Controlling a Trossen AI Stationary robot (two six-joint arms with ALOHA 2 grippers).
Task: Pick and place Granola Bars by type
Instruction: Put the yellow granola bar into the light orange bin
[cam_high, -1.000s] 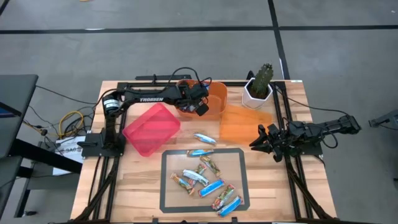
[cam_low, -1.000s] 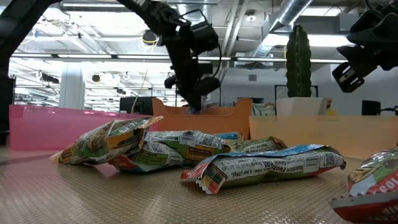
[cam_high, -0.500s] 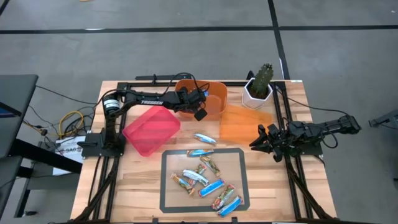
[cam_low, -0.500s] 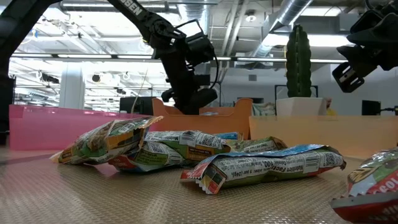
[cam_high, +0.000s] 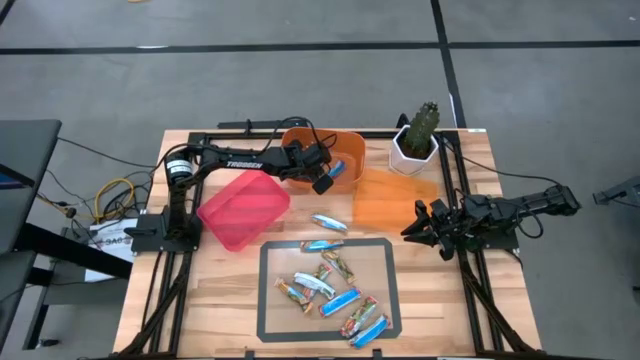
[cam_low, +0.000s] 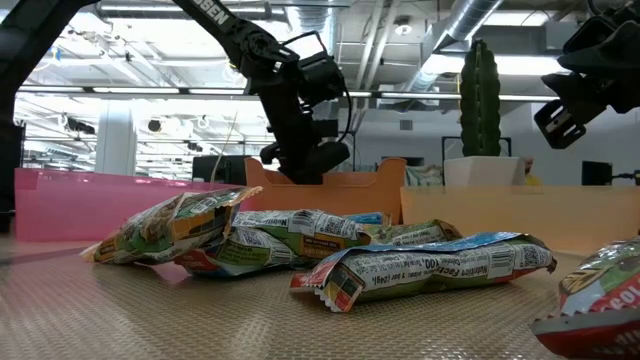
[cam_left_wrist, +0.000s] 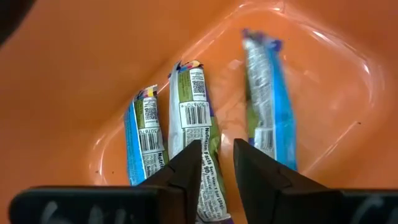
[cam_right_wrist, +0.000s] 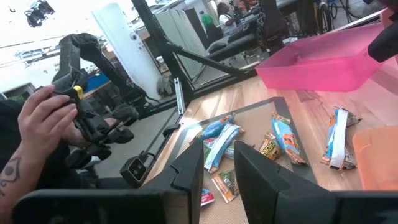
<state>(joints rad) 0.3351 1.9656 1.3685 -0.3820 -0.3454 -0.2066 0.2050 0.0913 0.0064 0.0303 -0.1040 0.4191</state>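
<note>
Several granola bars (cam_high: 330, 290) lie loose on the dark-framed mat; one blue-and-white bar (cam_high: 328, 222) rests flat on the wood beyond it. Three more bars (cam_left_wrist: 199, 124) lie flat on the floor of the far orange bin (cam_high: 352, 142): two blue-and-white and one green-and-white. My left gripper (cam_high: 322, 178) (cam_left_wrist: 217, 165) hangs open inside that bin, its fingers on either side of the green-and-white bar's end (cam_left_wrist: 211, 180), above it. My right gripper (cam_high: 412, 228) (cam_right_wrist: 214, 165) waits open near the table's right edge.
A pink bin (cam_high: 243, 207) stands left of the orange bin, and another orange bin stands to its right. A cactus in a white pot (cam_high: 415, 140) stands at the far right corner. A person's hand (cam_right_wrist: 43, 118) shows beyond the table.
My left gripper has moved down into the far orange bin and slightly toward the table's near edge. A blue-and-white bar now shows on the bin's floor beside the gripper.
</note>
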